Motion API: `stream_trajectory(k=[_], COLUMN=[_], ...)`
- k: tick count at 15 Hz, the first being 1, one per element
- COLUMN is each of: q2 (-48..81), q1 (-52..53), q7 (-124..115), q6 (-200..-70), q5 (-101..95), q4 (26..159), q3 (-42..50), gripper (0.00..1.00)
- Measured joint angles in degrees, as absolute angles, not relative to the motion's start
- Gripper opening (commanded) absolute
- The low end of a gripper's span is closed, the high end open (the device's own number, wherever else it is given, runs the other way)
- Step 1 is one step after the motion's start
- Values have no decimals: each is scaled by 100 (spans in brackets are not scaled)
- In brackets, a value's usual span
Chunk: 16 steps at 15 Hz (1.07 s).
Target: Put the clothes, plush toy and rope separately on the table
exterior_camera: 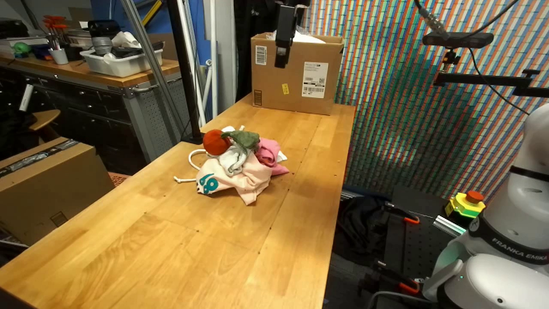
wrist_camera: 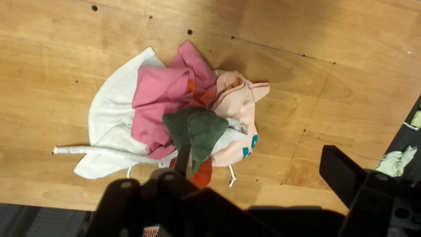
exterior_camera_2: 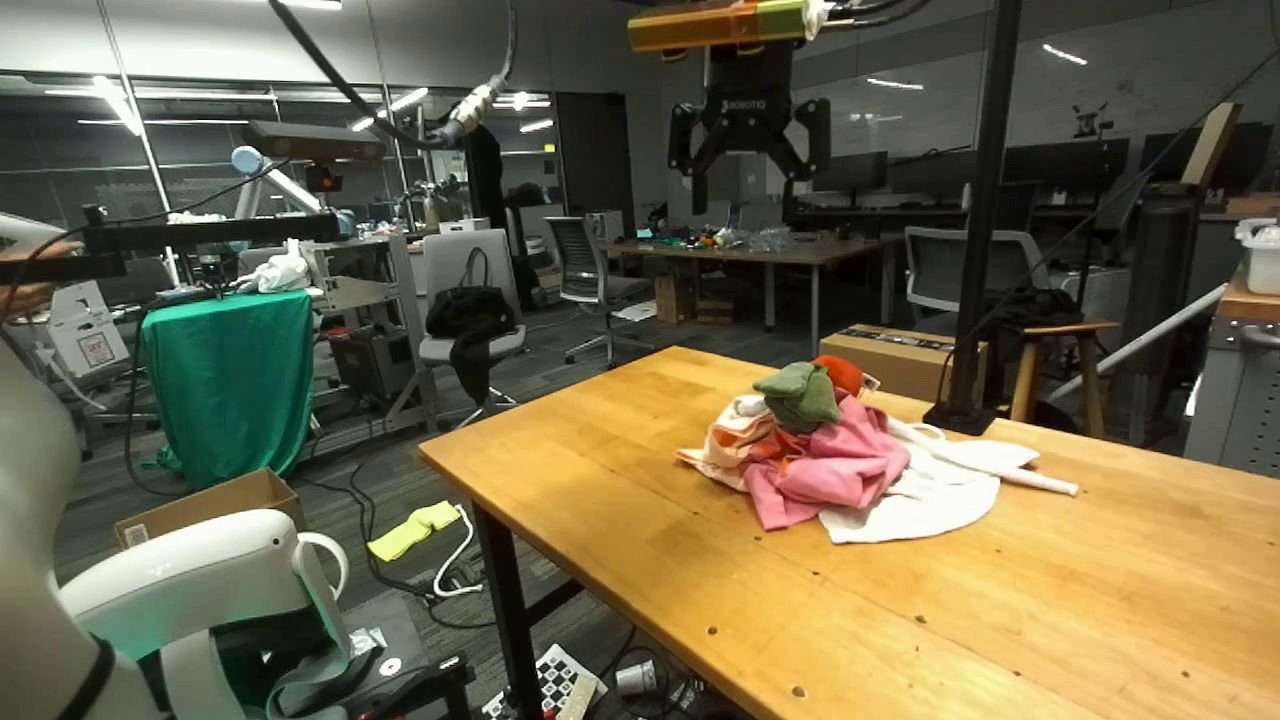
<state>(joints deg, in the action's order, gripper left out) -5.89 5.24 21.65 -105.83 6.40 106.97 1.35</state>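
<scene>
The clothes lie in one heap on the wooden table (exterior_camera: 240, 249): a pink cloth (wrist_camera: 158, 95), a peach cloth with teal print (exterior_camera: 231, 176) and a white cloth (wrist_camera: 111, 115). The plush toy, an orange-red ball with green leaves (wrist_camera: 207, 131), rests on top and also shows in both exterior views (exterior_camera: 216, 142) (exterior_camera_2: 800, 397). The white braided rope (wrist_camera: 108, 152) runs through the heap, partly hidden under the toy and clothes; one end sticks out across the white cloth (exterior_camera_2: 930, 505). My gripper (exterior_camera_2: 744, 195) is open and empty, high above the table; its fingers also show in the wrist view (wrist_camera: 256, 159).
A large cardboard box (exterior_camera: 296, 75) stands at one end of the table. A black post (exterior_camera_2: 985, 220) rises at the table edge close to the heap. Another cardboard box (exterior_camera: 55, 184) stands beside the table, below its top. Thin white cords (exterior_camera: 186, 179) stick out from the heap.
</scene>
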Motion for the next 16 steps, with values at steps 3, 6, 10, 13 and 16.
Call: stream_trajectory(k=[3, 6, 10, 13, 16], q2=[-31, 464, 1069, 1482, 1854], q1=[523, 522, 522, 524, 529], q7=[2232, 2238, 2237, 2232, 2191], q6=[-10934, -11566, -12222, -12470, -12577], q5=[646, 648, 638, 531, 268], q4=[10138, 9799, 9590, 9487, 9381], q3=[40, -67, -271, -421, -491], gripper=[100, 100, 100, 100, 100])
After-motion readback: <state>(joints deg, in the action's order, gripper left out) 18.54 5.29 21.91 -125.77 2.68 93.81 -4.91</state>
